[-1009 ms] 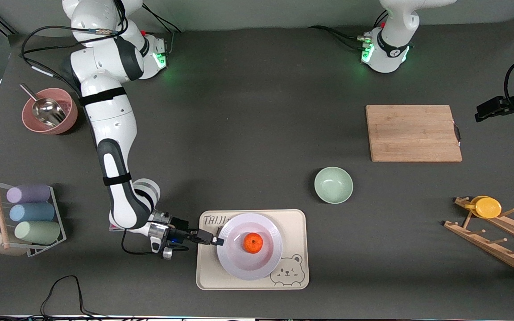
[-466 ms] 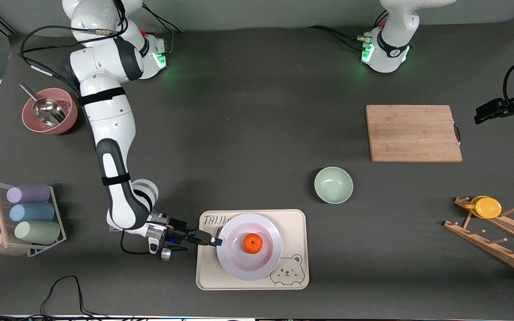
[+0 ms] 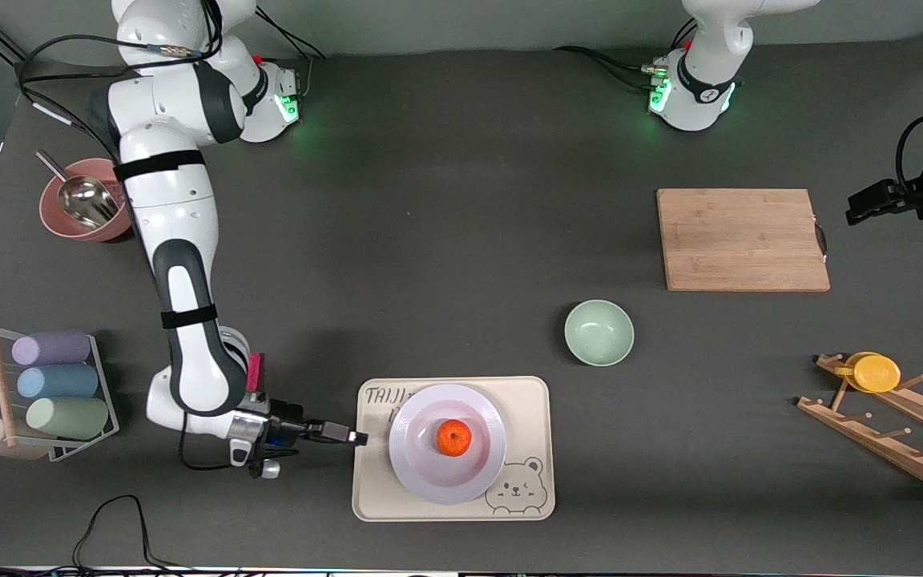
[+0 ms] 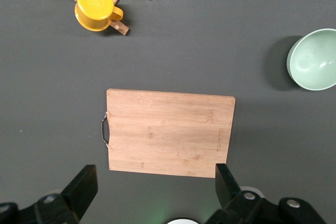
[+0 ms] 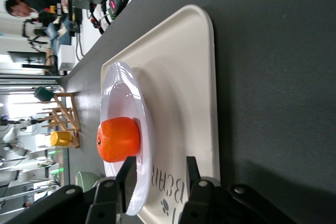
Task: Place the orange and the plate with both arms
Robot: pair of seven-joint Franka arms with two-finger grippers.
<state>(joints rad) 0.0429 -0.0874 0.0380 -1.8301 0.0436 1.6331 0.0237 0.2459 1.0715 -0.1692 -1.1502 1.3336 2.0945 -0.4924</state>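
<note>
The orange (image 3: 454, 437) lies in the middle of the white plate (image 3: 429, 477), which rests on the beige bear tray (image 3: 527, 401). My right gripper (image 3: 353, 437) is open and empty, low over the tray's edge at the right arm's end, a short gap from the plate's rim. In the right wrist view the orange (image 5: 118, 140) and plate (image 5: 119, 85) lie just ahead of the open gripper (image 5: 159, 174). My left gripper (image 3: 862, 207) is open and empty, held high beside the cutting board; in its own view the gripper (image 4: 156, 187) looks down on the board.
A wooden cutting board (image 3: 742, 239) and a mint-green bowl (image 3: 598, 332) lie toward the left arm's end. A wooden rack with a yellow cup (image 3: 876, 372) stands near there. A pink bowl with a scoop (image 3: 89, 200) and a cup rack (image 3: 53, 385) are at the right arm's end.
My right gripper has drawn back from the plate's rim toward the right arm's end of the table. The plate and orange stay on the tray. The left gripper shifted slightly.
</note>
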